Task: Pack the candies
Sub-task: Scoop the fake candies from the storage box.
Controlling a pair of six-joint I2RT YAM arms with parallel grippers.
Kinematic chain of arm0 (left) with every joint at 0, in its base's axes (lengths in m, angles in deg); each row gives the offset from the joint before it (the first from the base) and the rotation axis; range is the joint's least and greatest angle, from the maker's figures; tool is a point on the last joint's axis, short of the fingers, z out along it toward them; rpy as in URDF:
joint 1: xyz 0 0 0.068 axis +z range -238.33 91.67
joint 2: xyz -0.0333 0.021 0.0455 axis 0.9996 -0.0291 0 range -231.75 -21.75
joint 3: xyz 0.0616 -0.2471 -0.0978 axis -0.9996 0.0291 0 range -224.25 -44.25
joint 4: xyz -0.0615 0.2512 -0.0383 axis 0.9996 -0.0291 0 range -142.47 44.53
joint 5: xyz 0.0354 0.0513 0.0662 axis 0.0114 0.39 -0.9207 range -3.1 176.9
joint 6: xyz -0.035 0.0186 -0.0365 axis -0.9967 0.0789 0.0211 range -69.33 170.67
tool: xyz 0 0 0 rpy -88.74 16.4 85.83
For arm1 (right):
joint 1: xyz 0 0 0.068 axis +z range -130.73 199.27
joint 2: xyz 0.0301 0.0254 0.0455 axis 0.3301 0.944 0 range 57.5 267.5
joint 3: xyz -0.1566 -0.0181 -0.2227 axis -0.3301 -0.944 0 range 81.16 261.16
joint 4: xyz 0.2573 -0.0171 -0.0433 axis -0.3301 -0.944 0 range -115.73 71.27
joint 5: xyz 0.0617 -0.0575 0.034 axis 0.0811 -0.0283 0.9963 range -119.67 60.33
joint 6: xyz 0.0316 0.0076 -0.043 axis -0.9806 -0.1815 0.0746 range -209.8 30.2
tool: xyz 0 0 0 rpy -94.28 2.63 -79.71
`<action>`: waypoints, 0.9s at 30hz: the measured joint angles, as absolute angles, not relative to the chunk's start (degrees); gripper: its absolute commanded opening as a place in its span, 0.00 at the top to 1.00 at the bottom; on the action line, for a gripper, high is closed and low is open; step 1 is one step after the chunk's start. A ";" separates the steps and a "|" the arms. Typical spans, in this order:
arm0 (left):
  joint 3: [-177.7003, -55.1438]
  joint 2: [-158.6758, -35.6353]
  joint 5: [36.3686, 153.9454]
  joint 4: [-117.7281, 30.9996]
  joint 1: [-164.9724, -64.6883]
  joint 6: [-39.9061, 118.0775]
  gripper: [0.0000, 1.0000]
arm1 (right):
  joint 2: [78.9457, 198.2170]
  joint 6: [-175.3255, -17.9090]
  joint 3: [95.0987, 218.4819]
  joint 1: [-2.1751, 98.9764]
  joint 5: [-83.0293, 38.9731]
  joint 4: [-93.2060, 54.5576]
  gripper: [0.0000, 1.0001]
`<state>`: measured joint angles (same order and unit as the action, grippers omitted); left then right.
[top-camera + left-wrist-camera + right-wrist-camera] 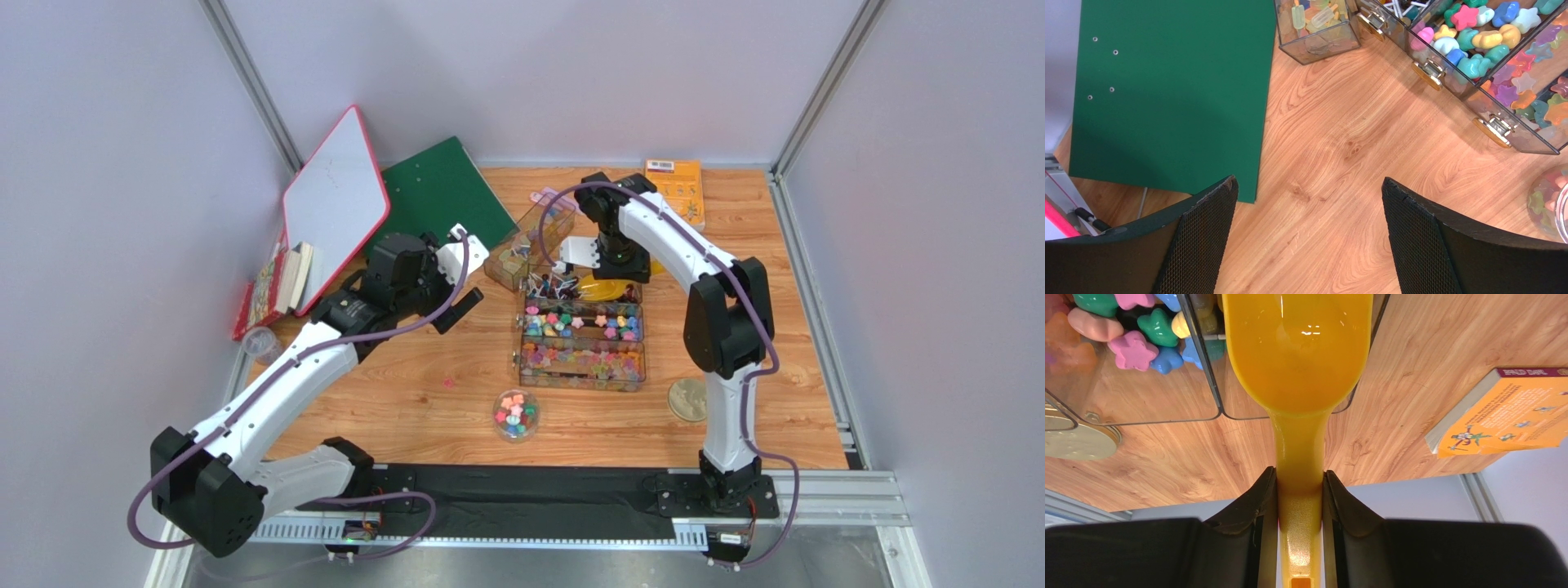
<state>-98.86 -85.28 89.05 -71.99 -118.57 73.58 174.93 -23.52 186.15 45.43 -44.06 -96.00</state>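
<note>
The candies (581, 333) are small bright stars and blobs filling a clear compartment box (638, 368) at mid table; they also show in the left wrist view (1475, 43) and the right wrist view (1131, 346). A small round clear jar (518, 414) in front of the box holds several candies. My right gripper (597, 263) (1300, 478) is shut on the handle of the yellow scoop (1303, 349) (604, 289), whose empty bowl hangs over the box's far edge. My left gripper (460, 279) (1308, 184) is open and empty above bare wood left of the box.
A round gold lid (689, 398) lies right of the box. A second clear box (528, 245) stands behind it. A green board (442, 190) (1168, 92), a red-edged whiteboard (331, 202) and an orange book (676, 184) (1511, 410) lie at the back. One pink candy (449, 382) lies loose.
</note>
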 measured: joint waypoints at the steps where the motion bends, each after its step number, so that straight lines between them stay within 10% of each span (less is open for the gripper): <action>1: -98.82 -85.28 89.00 -71.93 -118.64 73.56 0.08 | 175.60 -24.29 186.69 45.40 -43.89 -96.38 1.00; 27: -99.85 -89.47 88.26 -72.80 -118.68 74.15 0.08 | 175.43 -33.51 181.25 45.51 -29.77 -87.57 1.00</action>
